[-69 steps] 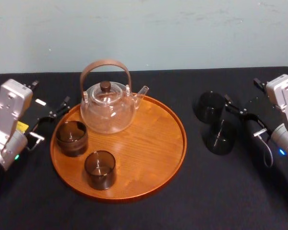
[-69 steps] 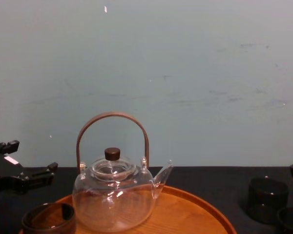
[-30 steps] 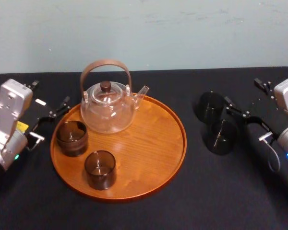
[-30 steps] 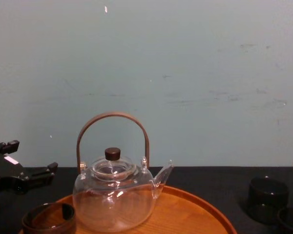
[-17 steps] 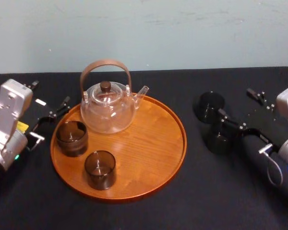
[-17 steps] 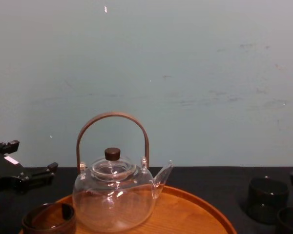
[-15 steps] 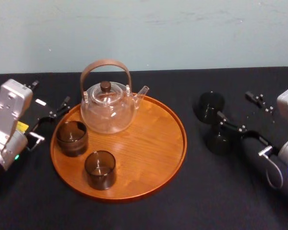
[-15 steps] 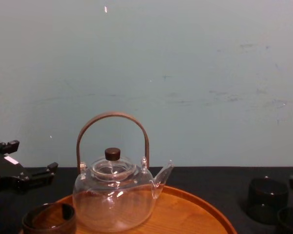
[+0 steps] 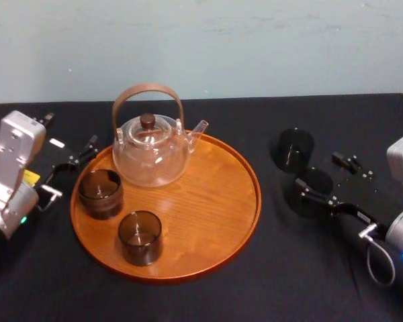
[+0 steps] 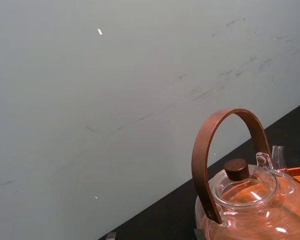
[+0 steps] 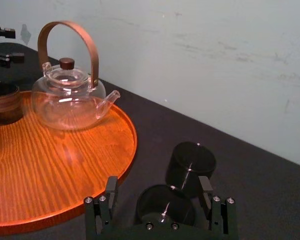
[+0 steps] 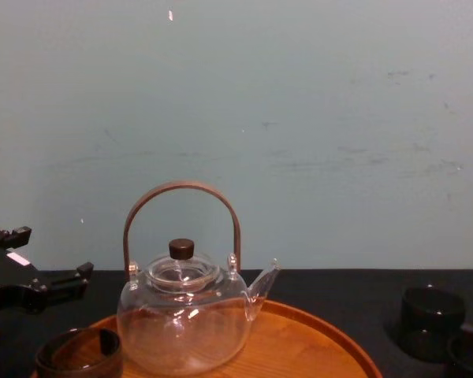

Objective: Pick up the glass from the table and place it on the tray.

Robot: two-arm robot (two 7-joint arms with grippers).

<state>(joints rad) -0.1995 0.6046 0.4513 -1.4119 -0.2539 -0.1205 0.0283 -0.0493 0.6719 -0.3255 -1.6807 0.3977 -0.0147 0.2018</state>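
Since a moment ago my right tool (image 11: 157, 187) has drawn back toward the body. Its fingers now stand spread, one on each side of the near glass (image 9: 314, 182); I cannot tell whether they touch it. That glass sits on the surface (image 9: 221, 295) right of the tray (image 9: 250, 168), just in front of a far glass (image 9: 295, 149). Both are dark on black, their rims hard to trace. The chest view cuts the near one off at its edge. The tray's right half lies bare beside the teapot (image 9: 151, 153). The left tool (image 9: 71, 131) is parked, spread, by the tray's left rim.
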